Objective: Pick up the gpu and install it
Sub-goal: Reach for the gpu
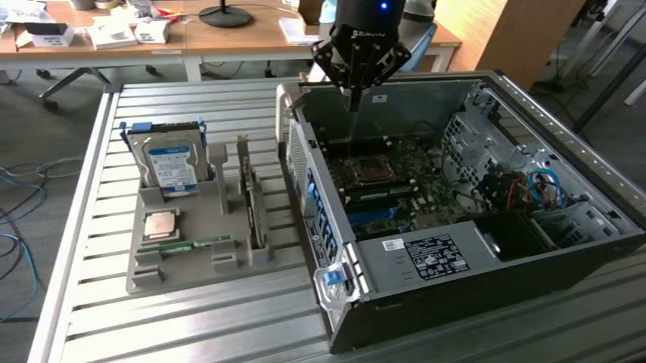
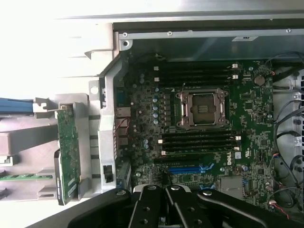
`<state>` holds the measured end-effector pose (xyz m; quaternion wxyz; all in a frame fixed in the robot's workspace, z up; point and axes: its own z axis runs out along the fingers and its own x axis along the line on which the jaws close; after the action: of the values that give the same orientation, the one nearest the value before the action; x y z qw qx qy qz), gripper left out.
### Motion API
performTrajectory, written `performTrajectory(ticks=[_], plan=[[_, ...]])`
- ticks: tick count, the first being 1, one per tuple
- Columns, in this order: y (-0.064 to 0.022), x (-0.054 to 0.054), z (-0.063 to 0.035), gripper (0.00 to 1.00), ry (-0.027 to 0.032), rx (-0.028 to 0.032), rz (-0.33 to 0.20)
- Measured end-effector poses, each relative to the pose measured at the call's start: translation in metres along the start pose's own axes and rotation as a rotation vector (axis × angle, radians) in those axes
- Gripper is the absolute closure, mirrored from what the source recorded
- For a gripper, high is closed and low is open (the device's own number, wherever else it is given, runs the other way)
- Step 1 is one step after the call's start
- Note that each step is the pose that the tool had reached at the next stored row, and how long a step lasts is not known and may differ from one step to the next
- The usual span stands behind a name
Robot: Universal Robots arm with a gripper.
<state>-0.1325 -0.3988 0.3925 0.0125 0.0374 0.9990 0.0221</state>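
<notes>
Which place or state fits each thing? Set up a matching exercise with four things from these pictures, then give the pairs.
Things:
1 graphics card
2 hard drive
3 processor chip
4 hand

States:
a shut, above the open computer case
b lying flat on the grey holder
c standing on edge in the holder, on the side nearest the case
d upright, blue-and-white label

Pairs: 1-c; 2-d; 3-b; 4-a
</notes>
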Motion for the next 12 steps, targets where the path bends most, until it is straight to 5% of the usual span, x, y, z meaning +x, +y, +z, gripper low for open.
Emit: performTrajectory(ticks=[12], plan=[[-0.0005,0.0084,0.0007,0.89,0.0,0.0,0.0]])
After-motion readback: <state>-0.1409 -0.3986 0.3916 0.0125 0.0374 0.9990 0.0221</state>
